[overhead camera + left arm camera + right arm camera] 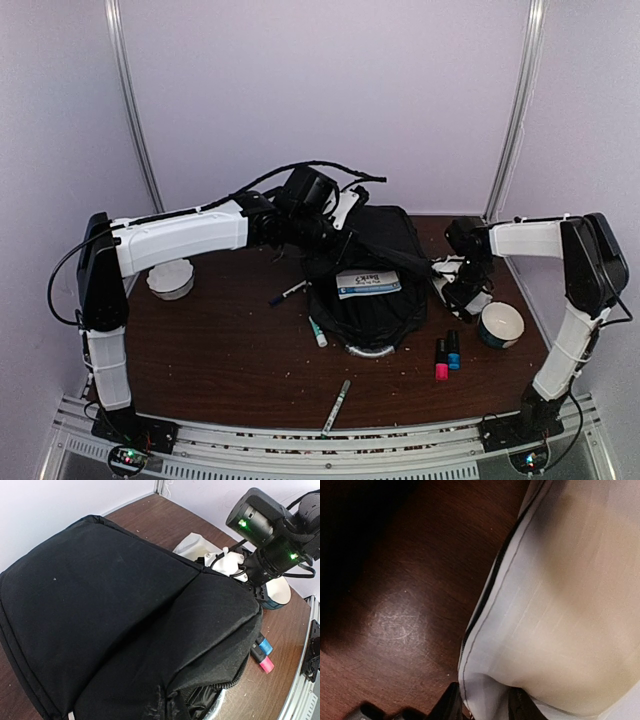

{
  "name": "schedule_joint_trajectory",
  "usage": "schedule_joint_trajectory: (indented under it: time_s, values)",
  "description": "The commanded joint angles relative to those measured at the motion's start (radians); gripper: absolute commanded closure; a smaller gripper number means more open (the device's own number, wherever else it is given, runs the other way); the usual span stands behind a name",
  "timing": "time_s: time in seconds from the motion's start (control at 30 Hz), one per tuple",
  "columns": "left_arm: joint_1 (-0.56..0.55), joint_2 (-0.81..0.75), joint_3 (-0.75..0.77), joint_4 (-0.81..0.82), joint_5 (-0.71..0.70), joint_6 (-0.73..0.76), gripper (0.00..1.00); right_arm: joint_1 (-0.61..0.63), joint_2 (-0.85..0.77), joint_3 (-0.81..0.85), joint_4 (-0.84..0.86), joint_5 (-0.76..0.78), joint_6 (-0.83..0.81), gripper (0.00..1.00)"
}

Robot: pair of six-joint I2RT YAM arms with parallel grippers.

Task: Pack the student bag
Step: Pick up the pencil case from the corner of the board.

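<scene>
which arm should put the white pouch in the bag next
Right. The right end effector has the pouch between its fingers, beside the bag. The left end effector is shut at the bag's far end.

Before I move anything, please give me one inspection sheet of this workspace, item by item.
Surface: brown wooden table, pale specks near front edge.
Job's things: large black fabric backpack lying on it; blue-white card inside.
Clutter: grey pen, green-tipped white pen, black-white pen; white round tub left, white bowl right; pink tube, blue tube.
Grippers: left hand shut, at backpack's far end; right hand shut on white translucent zip pouch.
Cables: black cable arching over left arm.
Surroundings: pale walls, metal corner poles.
</scene>
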Motion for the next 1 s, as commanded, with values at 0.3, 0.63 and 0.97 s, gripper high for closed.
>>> schedule_joint_trajectory:
  time_s: [0.3, 0.63, 0.97]
  values:
    - [0.003, -0.004, -0.001, 0.077, 0.02, -0.009, 1.0, 0.005, -0.089, 0.069, -0.024, 0.028, 0.038, 0.98]
    - [0.002, 0.018, -0.011, 0.069, 0.035, 0.059, 1.0, -0.028, -0.235, 0.315, -0.139, -0.073, 0.076, 1.0]
    - [0.007, 0.044, 0.021, 0.008, 0.063, 0.137, 0.66, -0.019, -0.268, 0.5, -0.225, -0.403, 0.05, 1.0]
